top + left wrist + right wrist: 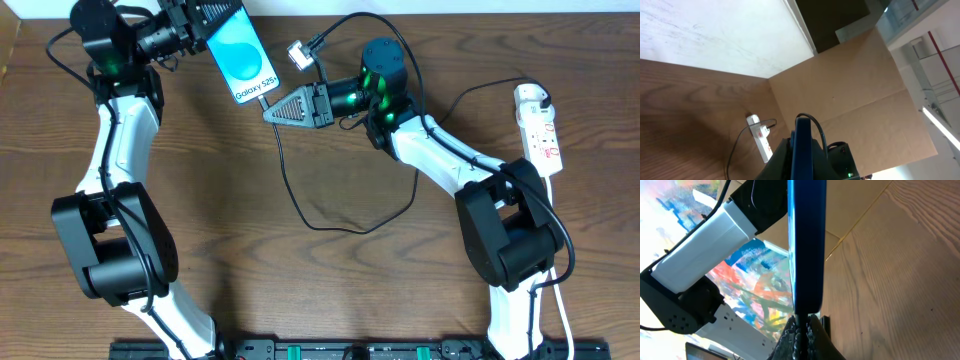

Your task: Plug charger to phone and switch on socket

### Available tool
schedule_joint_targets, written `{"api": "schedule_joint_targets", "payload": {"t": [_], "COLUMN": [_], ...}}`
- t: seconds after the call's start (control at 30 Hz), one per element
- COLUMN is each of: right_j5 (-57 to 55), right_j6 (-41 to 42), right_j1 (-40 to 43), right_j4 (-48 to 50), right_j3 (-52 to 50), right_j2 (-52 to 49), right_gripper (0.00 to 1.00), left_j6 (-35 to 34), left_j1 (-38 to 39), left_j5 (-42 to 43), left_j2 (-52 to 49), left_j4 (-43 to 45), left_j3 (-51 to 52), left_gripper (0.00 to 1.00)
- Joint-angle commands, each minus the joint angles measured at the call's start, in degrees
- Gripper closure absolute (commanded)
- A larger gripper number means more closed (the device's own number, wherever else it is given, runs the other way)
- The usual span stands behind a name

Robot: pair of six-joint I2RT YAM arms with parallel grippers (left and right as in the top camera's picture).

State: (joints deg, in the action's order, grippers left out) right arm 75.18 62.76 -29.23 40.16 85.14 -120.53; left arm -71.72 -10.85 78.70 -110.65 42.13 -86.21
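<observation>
My left gripper point(200, 30) was closed on the top end of the phone point(242, 58), holding it tilted above the far side of the table. My right gripper point(272, 112) was pinched tight on the connector tip of the charger point(345, 230), just at the phone's lower edge, though I could not tell if the tip was already inside. I judged that a slightly crooked push could bend the tip or slide the phone in my left grip, and the slack cable could catch my right arm on the way to the socket point(541, 135), well apart at the right.

Dark wood-grain table point(300, 300) — white socket point(540, 130) at its right edge, thin black charger point(340, 231) looped mid-table
</observation>
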Motion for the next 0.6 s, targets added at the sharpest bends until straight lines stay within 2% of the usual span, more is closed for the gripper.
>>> {"api": "schedule_joint_targets", "payload": {"t": [0.0, 0.57], "right_j5": [-5.9, -7.6], "right_j6": [-0.7, -1.1], "right_j1": [0.3, 0.9], "right_j4": [0.4, 0.4], "right_j3": [0.8, 0.8], "right_j2": [-0.3, -0.3], "right_gripper": [0.99, 0.99], "left_j6": [0.2, 2.3], "left_j1": [0.3, 2.4], "left_j5": [3.4, 7.6], "left_j2": [2.1, 2.1], "left_j4": [0.4, 0.4], "left_j3": [-1.2, -1.2], "left_gripper": [0.93, 0.93]}}
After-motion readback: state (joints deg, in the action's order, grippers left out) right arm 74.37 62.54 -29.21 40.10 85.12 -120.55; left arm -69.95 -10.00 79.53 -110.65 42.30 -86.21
